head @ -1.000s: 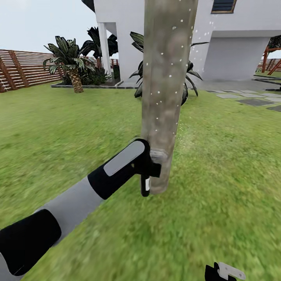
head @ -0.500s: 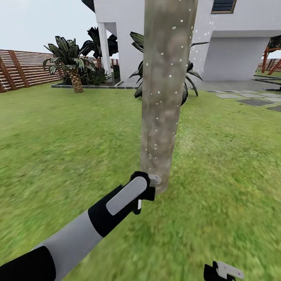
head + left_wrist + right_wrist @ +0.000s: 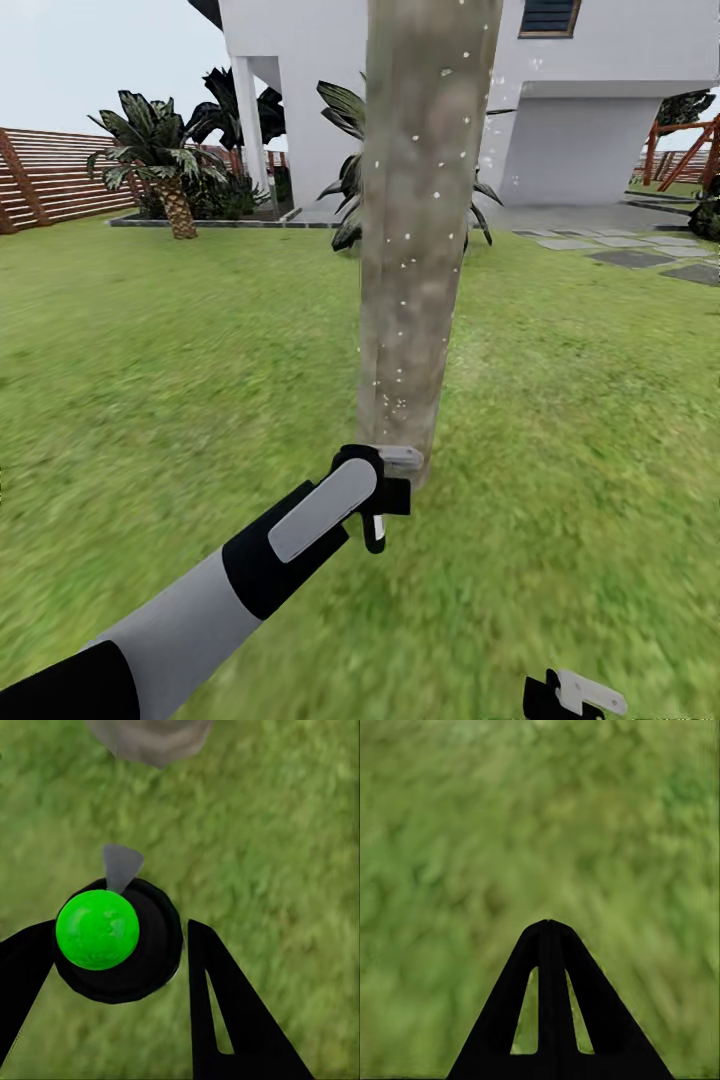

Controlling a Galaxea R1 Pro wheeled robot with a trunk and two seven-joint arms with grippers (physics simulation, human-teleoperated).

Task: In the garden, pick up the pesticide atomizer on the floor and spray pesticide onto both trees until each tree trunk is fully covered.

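Green lawn (image 3: 150, 400) fills the head view, with a slatted fence (image 3: 50, 180) at the upper left, a palm-like plant (image 3: 160, 160) beside it, and a white house (image 3: 600, 110) across the top right. From the lower left the left arm reaches toward the frame's centre, where the left gripper (image 3: 385, 495) sits just beside the foot of the tree trunk (image 3: 420, 230). In the left wrist view its fingers (image 3: 232, 1012) are clamped around the pesticide atomizer (image 3: 116, 937), a black body with a green cap, pointing down at grass with the trunk base (image 3: 150, 735) nearby. White specks of pesticide (image 3: 400, 300) dot the trunk, thinly. At the bottom right edge the right gripper (image 3: 570, 695) hangs idle; its wrist view shows the fingers (image 3: 551, 1005) pressed together with nothing between them.

Spraying of this trunk looks under way but unfinished; next the nozzle probably needs aiming at bare patches. Open grass lies on every side, leaving free room to circle.
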